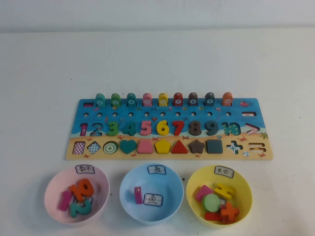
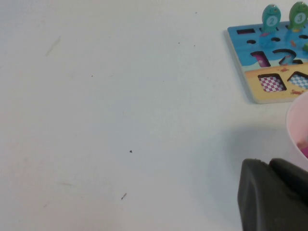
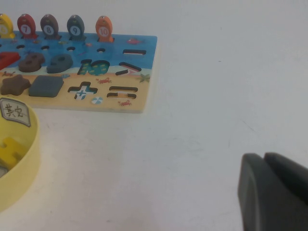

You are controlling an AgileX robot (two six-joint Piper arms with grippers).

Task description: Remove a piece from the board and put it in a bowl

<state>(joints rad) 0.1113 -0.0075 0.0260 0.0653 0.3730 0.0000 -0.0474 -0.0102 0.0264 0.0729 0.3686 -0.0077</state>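
Note:
The board [image 1: 206,156] lies across the middle of the table. The turquoise-green piece [image 1: 100,101] stands upright at the left end of the board's far row. It also shows in the left wrist view [image 2: 271,18]. The light blue bowl [image 1: 125,189] sits in front of the board, in the middle, with a pink fish piece [image 1: 138,194] in it. My left gripper [image 2: 269,162] is shut and empty over bare table, left of the board and pink bowl. My right gripper [image 3: 263,156] is shut and empty over bare table to the right of the board. Neither arm shows in the high view.
A grass-green block [image 1: 115,100] and a darker teal block [image 1: 131,100] stand beside the piece, with several more along the row. A pink bowl [image 1: 49,189] and a yellow bowl [image 1: 246,196] flank the blue one, both holding pieces.

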